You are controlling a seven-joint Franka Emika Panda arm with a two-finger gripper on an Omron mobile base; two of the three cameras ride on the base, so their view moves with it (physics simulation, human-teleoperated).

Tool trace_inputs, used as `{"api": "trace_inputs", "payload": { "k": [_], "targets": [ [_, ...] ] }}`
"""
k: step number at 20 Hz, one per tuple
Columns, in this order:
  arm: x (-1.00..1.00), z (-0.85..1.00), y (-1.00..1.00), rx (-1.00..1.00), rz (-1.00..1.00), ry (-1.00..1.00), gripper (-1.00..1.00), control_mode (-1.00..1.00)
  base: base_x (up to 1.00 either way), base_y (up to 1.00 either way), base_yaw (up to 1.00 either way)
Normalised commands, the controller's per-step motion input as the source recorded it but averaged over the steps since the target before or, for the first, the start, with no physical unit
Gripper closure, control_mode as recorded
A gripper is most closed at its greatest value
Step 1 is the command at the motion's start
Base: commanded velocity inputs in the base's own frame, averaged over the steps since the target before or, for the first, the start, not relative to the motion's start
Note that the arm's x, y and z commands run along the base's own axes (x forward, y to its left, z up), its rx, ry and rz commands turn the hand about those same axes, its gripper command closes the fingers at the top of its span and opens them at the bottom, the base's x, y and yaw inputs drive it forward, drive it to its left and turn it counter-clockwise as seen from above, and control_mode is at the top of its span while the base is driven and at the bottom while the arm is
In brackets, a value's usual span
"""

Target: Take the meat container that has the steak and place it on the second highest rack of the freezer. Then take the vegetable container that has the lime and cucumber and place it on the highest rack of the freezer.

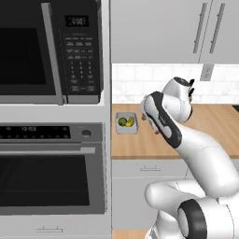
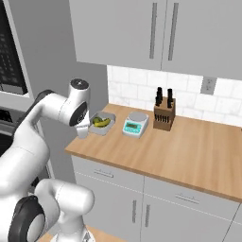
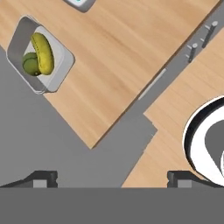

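The vegetable container is a small rectangular light-grey tray on the wooden counter, close to the counter's left end. In it lie the dark-green lime and the yellowish-green cucumber. The same tray sits beside the oven column, and from the right it is just beyond the hand. My gripper hangs open above the counter's front left corner, short of the tray, with nothing between its fingertips. The meat container, the steak and the freezer are out of view.
A kitchen scale stands right of the tray, and a knife block is further right by the tiled wall. A microwave and a built-in oven fill the column left of the counter. Upper cabinets hang overhead.
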Motion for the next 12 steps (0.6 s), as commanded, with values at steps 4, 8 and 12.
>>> {"api": "trace_inputs", "payload": {
  "k": [4, 8, 12],
  "targets": [
    [0.5, -0.22, 0.0, 0.0, 0.0, 0.0, -1.0, -1.0, 0.0, 0.0, 0.0],
    [0.47, -0.31, -0.06, 0.0, 0.0, 0.0, -1.0, -1.0, 0.0, 0.0, 0.0],
    [0.31, -0.45, -0.23, 0.01, 0.0, 0.0, -1.0, -1.0, 0.0, 0.0, 0.0]
  ]
}}
